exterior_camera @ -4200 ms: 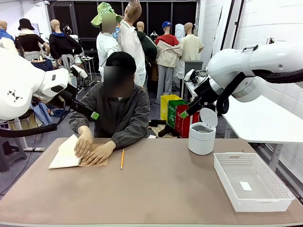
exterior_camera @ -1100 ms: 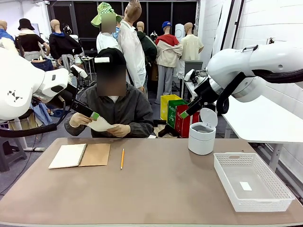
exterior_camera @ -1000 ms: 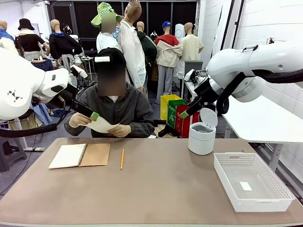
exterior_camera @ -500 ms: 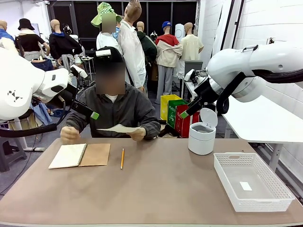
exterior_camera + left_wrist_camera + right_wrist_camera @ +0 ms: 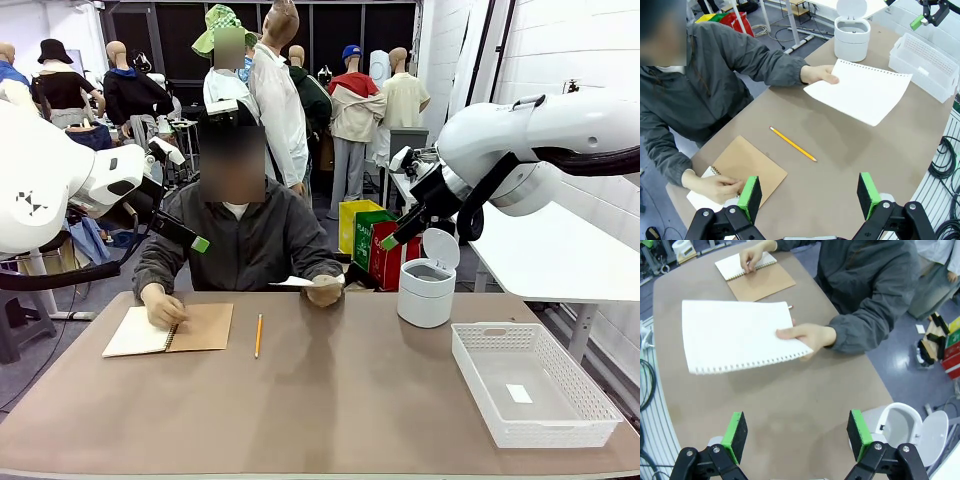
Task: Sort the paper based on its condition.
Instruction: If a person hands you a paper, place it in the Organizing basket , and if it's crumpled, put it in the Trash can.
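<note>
A person's hand (image 5: 819,74) holds one flat sheet of the paper (image 5: 860,90) just above the table (image 5: 350,400), near a white bin (image 5: 426,293) whose lid stands open. A white basket (image 5: 540,432) at the table's right holds a small sticker (image 5: 519,393). The left gripper (image 5: 810,192) and right gripper (image 5: 796,435) hang above the table, fingers spread apart, grasping nothing.

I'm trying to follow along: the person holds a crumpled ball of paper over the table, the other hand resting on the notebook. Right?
Not quite. The paper is a flat, smooth sheet, not a crumpled ball; the left wrist view shows it clearly. The person's other hand does rest on the notebook.
</note>
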`<action>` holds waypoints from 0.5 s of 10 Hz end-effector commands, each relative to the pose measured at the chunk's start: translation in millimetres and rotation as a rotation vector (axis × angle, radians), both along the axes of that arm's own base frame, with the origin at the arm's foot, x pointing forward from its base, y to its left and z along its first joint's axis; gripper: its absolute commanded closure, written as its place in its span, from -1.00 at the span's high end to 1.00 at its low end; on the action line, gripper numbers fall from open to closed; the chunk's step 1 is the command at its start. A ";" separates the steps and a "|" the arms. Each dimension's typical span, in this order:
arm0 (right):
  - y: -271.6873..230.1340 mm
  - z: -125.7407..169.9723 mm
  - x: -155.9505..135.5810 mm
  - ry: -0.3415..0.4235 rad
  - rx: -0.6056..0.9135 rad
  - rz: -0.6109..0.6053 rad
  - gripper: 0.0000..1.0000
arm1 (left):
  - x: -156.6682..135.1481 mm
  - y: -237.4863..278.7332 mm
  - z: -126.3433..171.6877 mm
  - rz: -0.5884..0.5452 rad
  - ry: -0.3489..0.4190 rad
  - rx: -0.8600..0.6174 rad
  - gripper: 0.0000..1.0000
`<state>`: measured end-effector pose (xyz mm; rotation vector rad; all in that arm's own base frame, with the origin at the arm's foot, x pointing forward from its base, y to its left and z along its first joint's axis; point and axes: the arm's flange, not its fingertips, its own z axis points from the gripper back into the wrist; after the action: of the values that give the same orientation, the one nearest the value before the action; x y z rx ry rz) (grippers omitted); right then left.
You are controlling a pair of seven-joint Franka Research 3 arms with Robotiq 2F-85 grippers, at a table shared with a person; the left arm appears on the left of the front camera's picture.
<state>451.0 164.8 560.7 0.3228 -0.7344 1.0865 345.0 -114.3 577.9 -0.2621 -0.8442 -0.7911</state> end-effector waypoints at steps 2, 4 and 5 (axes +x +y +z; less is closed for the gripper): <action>-0.1 0.8 -0.2 0.004 -0.007 -0.009 1.00 | 0.3 1.2 0.6 -0.002 0.009 -0.002 1.00; -0.1 0.8 -0.2 0.004 -0.007 -0.009 1.00 | 0.3 1.2 0.6 -0.002 0.009 -0.002 1.00; -0.1 0.8 -0.2 0.004 -0.007 -0.009 1.00 | 0.3 1.2 0.6 -0.002 0.009 -0.002 1.00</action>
<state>451.0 164.8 560.7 0.3228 -0.7344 1.0865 345.0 -114.3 577.9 -0.2621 -0.8442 -0.7911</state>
